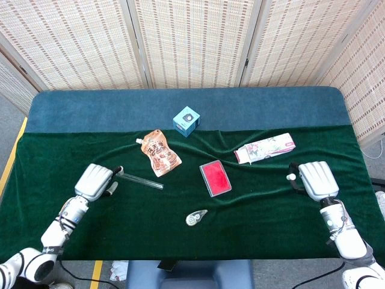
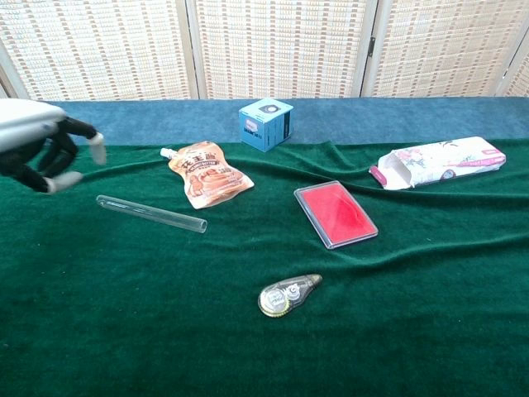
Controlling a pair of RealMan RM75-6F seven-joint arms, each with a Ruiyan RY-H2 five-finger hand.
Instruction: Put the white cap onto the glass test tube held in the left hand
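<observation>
The left hand [image 1: 95, 180] hovers over the table [image 1: 72, 114] near its left edge, fingers apart and curled downward, holding nothing, its fingertips [image 2: 97, 150] just above the near end of the glass test tube [image 1: 139, 180]. The tube lies flat on the green cloth, slanting away from that hand toward the table's middle, and nothing grips it. Over at the right edge, the right hand [image 1: 315, 180] is raised with its back to the head camera, and the white cap [image 1: 291, 177] sits pinched at its fingertips on the inner side; the chest view doesn't catch this hand at all. Just beyond the tube rests an orange pouch [image 1: 160, 152], and further toward the back edge stands a small blue box [image 1: 186, 121]. A red case [image 1: 215, 178] lies in the middle, a correction tape roller [image 1: 196, 217] toward the front edge, and a floral carton [image 1: 264, 147] lies off to the right.
</observation>
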